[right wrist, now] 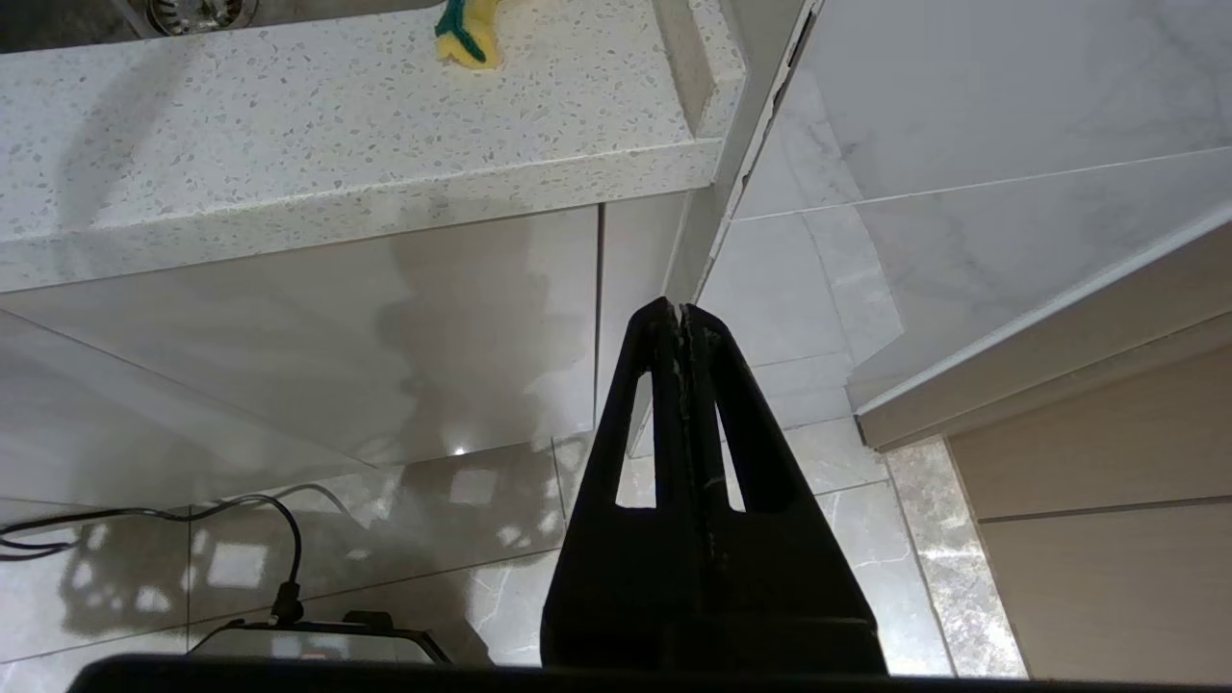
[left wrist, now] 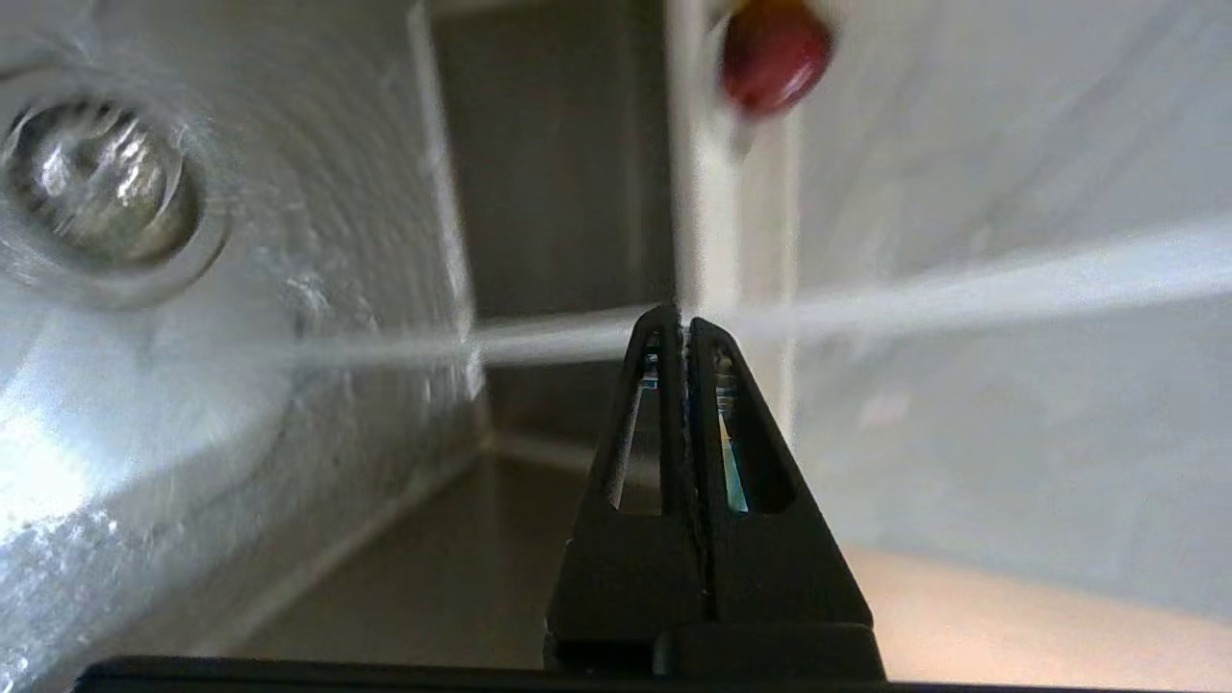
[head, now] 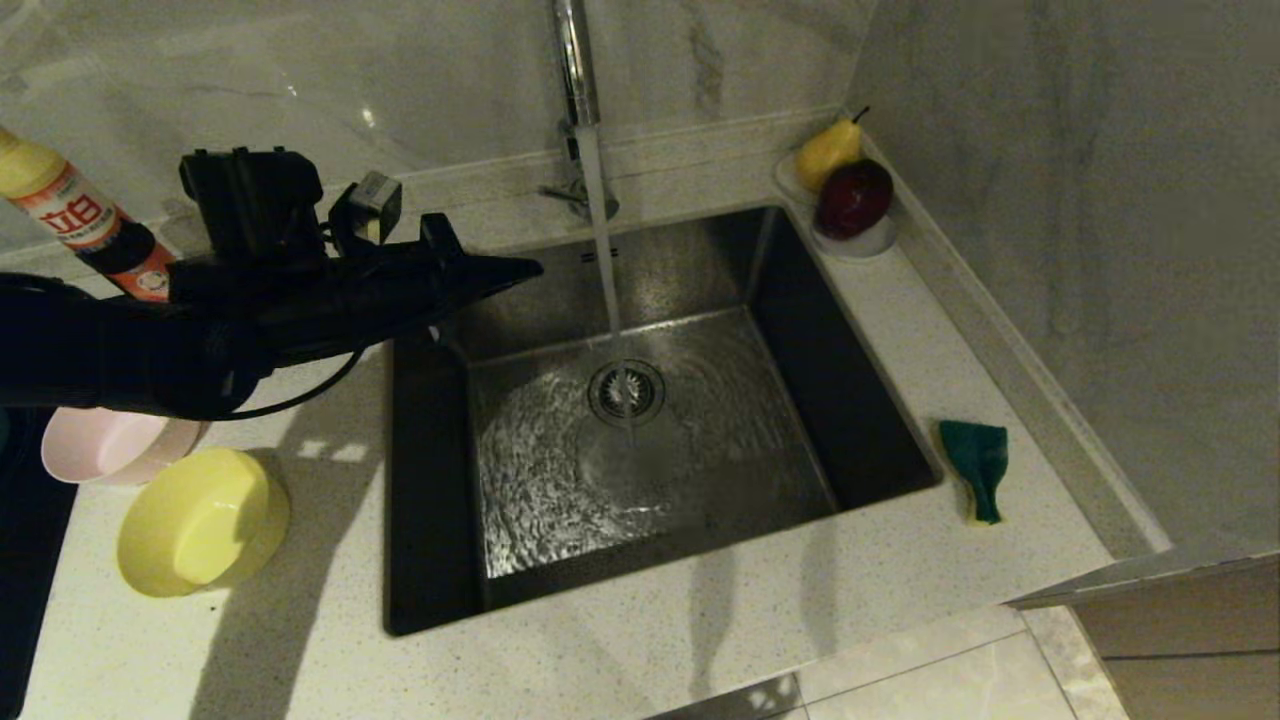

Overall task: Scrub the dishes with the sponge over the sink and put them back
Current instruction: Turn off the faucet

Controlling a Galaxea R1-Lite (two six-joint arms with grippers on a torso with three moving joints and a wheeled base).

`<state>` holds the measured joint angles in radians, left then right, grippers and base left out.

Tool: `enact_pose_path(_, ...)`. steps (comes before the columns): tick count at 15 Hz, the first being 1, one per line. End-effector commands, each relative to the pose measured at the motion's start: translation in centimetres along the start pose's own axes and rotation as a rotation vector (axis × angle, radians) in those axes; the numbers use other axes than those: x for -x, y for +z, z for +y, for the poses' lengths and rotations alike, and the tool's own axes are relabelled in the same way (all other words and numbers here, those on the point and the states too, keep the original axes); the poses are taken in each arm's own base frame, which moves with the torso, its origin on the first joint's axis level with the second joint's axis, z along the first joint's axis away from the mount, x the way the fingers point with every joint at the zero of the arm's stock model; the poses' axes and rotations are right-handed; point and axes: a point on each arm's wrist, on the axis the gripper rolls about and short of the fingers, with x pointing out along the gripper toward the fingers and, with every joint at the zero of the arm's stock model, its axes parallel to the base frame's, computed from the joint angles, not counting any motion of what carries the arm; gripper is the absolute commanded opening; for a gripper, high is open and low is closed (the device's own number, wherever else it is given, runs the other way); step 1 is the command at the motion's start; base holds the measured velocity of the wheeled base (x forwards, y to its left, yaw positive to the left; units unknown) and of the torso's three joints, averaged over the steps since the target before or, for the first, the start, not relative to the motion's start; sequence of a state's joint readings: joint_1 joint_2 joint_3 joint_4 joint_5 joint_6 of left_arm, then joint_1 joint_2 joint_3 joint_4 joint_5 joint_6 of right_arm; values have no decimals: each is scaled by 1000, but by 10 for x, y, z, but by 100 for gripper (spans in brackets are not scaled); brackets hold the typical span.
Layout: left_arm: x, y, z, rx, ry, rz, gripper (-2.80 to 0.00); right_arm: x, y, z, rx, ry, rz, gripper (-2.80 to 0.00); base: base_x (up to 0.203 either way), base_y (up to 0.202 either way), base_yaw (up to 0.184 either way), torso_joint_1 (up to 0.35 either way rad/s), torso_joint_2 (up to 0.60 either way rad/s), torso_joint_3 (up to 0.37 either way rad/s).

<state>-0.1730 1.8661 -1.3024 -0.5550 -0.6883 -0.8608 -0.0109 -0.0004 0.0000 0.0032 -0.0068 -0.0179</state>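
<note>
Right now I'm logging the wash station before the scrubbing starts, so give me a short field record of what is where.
water: running from the faucet into the sink
sponge: on the counter right of the sink, green face up
yellow bowl: on the counter left of the sink
pink bowl: behind the yellow one, partly hidden by the arm
blue bowl: not in view
left tool: shut, empty, over the sink's left rear corner
right tool: shut, empty, parked in front of the counter edge
</note>
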Motion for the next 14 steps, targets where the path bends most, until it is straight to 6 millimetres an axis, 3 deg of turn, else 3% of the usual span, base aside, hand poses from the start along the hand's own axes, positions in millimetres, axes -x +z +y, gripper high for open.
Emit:
enact_pose_path(1, -11, 2, 8, 10, -15, -13, -280, 0, 0, 0, 1, -1, 2, -280, 0, 0, 0, 0, 0, 0)
enact_pose_path(14, -46, 26, 14, 9, -24, -126, -280, 0, 0, 0, 1, -1, 2, -280, 0, 0, 0, 0, 0, 0)
